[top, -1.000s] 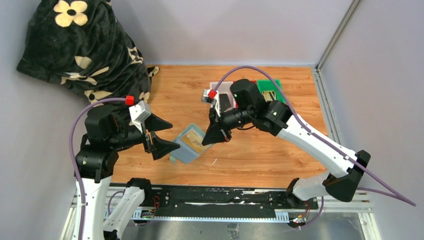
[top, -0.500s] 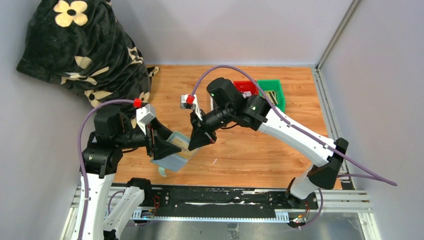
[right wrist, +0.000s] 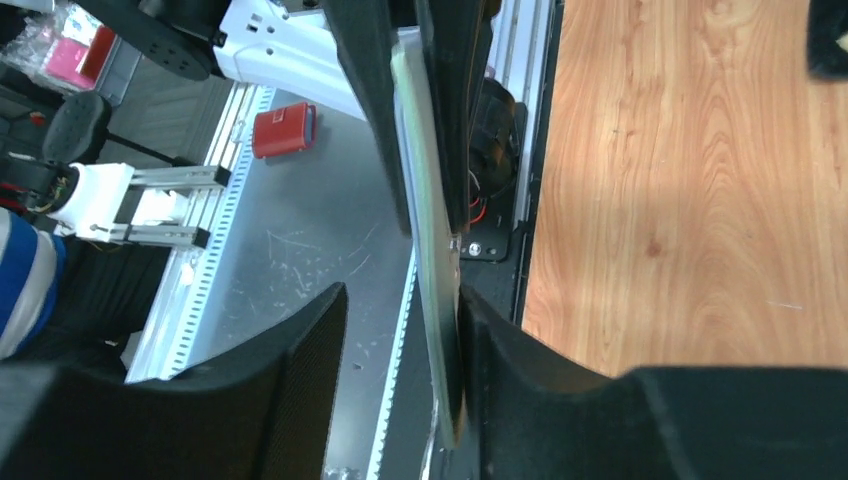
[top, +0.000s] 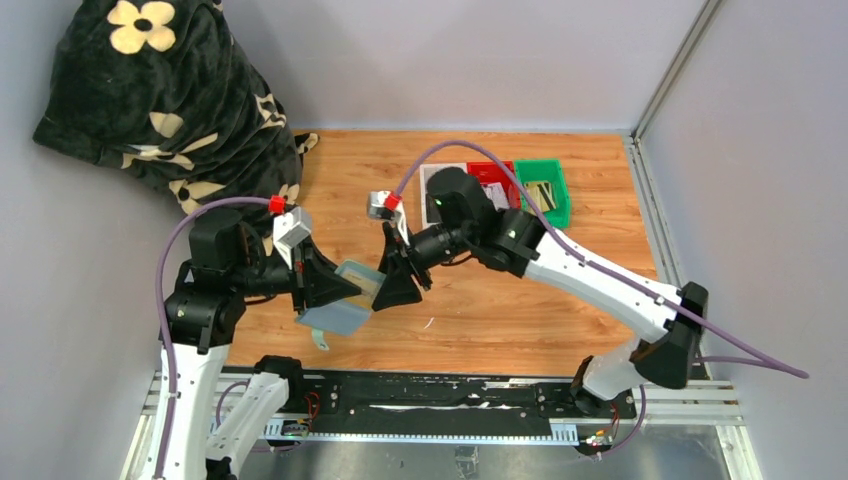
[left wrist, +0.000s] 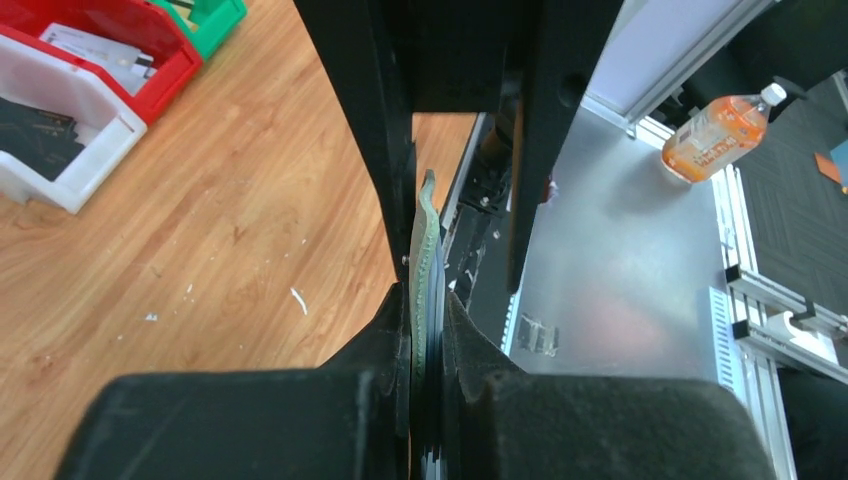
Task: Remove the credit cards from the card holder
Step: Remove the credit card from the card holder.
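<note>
Wood-grain table (top: 520, 300) filled the middle of the top view between grey walls, with a black flowered blanket (top: 160, 90) heaped at upper left and white (top: 430, 172), red (top: 492, 175) and green (top: 545, 190) bins at upper centre. At lower centre-left the holder (top: 345, 300) hung off the table between both arms. The left gripper (top: 335, 288) had its fingers pressed together on the holder's left side; its wrist view showed the green edge (left wrist: 427, 240) pinched between the pads. The right gripper (top: 397, 288) met the holder from the right with fingers apart: in its wrist view the holder (right wrist: 430, 250) lay against one finger (right wrist: 500, 340), clear of the other. Cards could not be told apart from the holder.
</note>
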Controlling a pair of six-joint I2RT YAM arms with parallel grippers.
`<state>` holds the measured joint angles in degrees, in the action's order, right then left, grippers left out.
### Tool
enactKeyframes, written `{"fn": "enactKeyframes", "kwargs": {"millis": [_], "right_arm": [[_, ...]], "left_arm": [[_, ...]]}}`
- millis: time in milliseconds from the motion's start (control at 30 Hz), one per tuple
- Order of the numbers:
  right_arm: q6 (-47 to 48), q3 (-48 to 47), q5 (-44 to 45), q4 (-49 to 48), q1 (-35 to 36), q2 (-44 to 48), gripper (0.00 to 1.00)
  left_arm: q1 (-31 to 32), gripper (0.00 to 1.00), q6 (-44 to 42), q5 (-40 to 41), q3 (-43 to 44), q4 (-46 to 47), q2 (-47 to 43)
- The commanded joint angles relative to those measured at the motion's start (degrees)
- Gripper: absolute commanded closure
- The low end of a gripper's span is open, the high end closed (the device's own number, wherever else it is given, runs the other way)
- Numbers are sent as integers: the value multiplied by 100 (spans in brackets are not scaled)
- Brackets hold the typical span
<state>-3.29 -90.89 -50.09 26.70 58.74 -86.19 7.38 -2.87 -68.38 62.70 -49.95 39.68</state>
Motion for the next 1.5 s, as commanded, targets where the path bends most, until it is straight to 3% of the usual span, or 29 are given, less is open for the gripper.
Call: {"fn": "enactKeyframes", "kwargs": {"millis": [0,133,333,467,600,700,933,1333,1467], "right_arm": [[-1839,1590,-348,-3359,-161,821,48],[-3060,2881,116,-5994,-170,1260,40],[-3682,3578,875,-7413,-161,1274,39],[-4315,3810,1135,-8402,-159,997,40],[-4905,3867,1262,-9419,-161,701,45],[-5259,3868,1258,-10016,-161,561,46],[-5285,3822,1275,-10045,-161,555,47],[-5566,3865,1275,-10287,-161,454,66],[-5694,3993,1274,-10474,-161,420,67]], "left_arm": [[27,100,208,3,372,30,140],[27,100,509,298,614,34,249],[27,100,1265,563,707,475,137],[27,100,2286,679,279,1746,-204],[27,100,3920,812,-500,3608,-652],[27,100,4150,886,-686,3807,-738],[27,100,4099,938,-633,3613,-783],[27,100,4311,875,-662,3768,-883],[27,100,4375,895,-649,3805,-883]]}}
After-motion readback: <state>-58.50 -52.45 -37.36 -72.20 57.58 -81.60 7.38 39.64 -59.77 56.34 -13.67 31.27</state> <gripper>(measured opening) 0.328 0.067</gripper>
